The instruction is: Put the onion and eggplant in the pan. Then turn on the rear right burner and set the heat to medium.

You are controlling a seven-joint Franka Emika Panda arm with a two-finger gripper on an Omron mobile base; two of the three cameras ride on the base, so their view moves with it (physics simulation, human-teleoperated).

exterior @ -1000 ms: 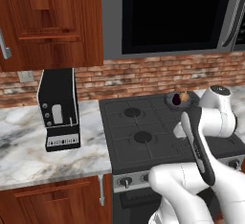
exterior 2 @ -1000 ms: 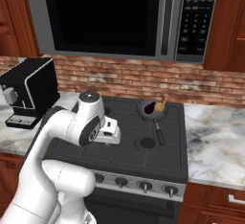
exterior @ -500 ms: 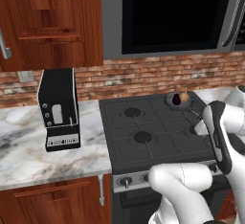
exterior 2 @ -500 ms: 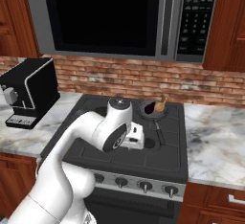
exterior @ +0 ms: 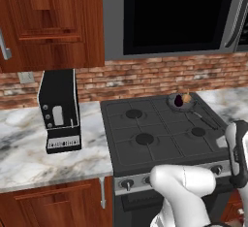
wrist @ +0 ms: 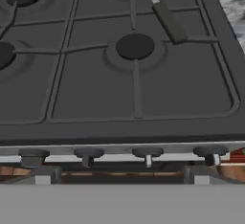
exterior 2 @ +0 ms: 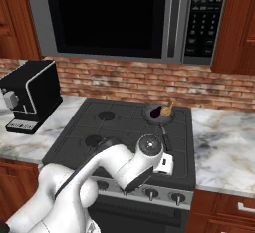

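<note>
The pan (exterior: 182, 103) (exterior 2: 159, 114) sits over the rear right burner and hides its cap. The dark purple eggplant (exterior: 178, 101) (exterior 2: 155, 111) and the tan onion (exterior: 187, 97) (exterior 2: 167, 109) lie side by side in it. Its black handle (wrist: 165, 20) points toward the front right burner (wrist: 135, 46). My gripper (wrist: 119, 175) is open and empty, low in front of the stove's front edge. It faces the row of knobs (wrist: 147, 154). The hand (exterior 2: 164, 163) hangs above the right-hand knobs (exterior 2: 151, 193).
A black coffee machine (exterior: 59, 109) (exterior 2: 30, 95) stands on the marble counter (exterior: 29, 148) left of the stove. A microwave (exterior 2: 124, 18) hangs above it. More counter (exterior 2: 224, 137) lies to the right. Wooden cabinets flank the microwave.
The arm has swung from over the cooktop to the right and down to the stove's front edge. The gripper stays open. The pan and vegetables have not moved.
</note>
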